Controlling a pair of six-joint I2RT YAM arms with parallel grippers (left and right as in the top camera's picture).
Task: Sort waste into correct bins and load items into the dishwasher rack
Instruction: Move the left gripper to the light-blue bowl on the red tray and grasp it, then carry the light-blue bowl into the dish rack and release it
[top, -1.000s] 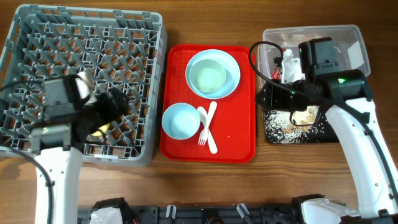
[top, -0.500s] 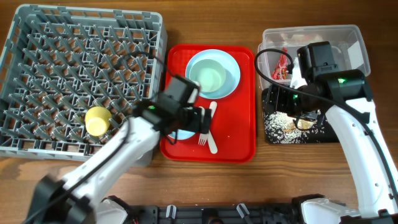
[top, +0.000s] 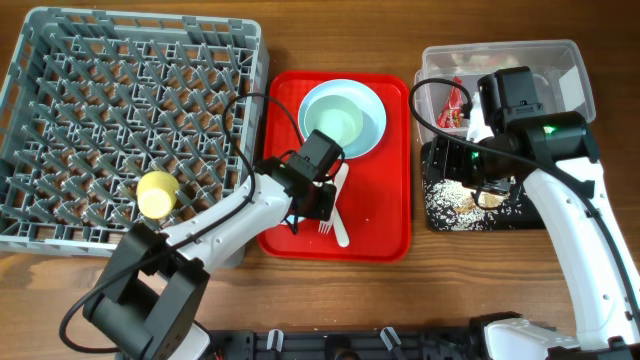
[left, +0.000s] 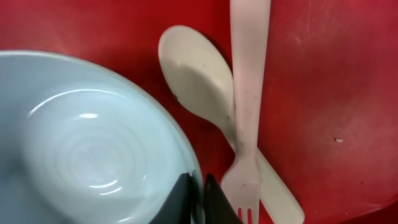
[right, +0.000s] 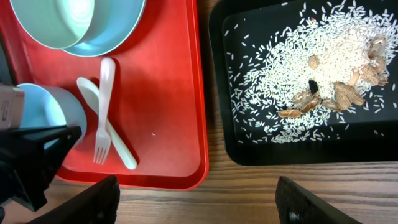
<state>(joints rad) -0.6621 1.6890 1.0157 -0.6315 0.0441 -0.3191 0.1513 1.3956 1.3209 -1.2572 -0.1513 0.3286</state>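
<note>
Left tool (left: 198, 196) – lower centre of the wrist frame, fingers pressed together, pinching the rim of the small blue bowl (left: 87, 143). The bowl is upright and fills the left half of that frame. It sits at the lower left of the red tray (top: 385, 215).

Spoon (left: 196, 74) and fork (left: 249, 81) lie just to the right of the bowl on the tray. The fork crosses over the spoon's handle, tines pointing to the bottom of the frame.

Large blue bowl (top: 343, 118) – upper part of the red tray, upright, apart from the small one.

Rack (top: 110, 90) fills the upper left of the overhead frame. A yellow cup (top: 157, 193) sits inside it near its lower edge.

Right tool (right: 202, 198) – fingers spread wide at the bottom corners of its wrist frame, nothing between them. It hangs above the wooden surface (top: 330, 290), over the gap between the red tray and the black tray (right: 348, 149).

Black tray – right of the overhead frame, holding a scatter of rice (right: 329, 56) with a few brown scraps among the grains.

Clear tub (top: 570, 55) – upper right, just above the black tray. A red-and-white wrapper (top: 458, 105) shows at its left end, and the right arm hides the rest of what is inside.
</note>
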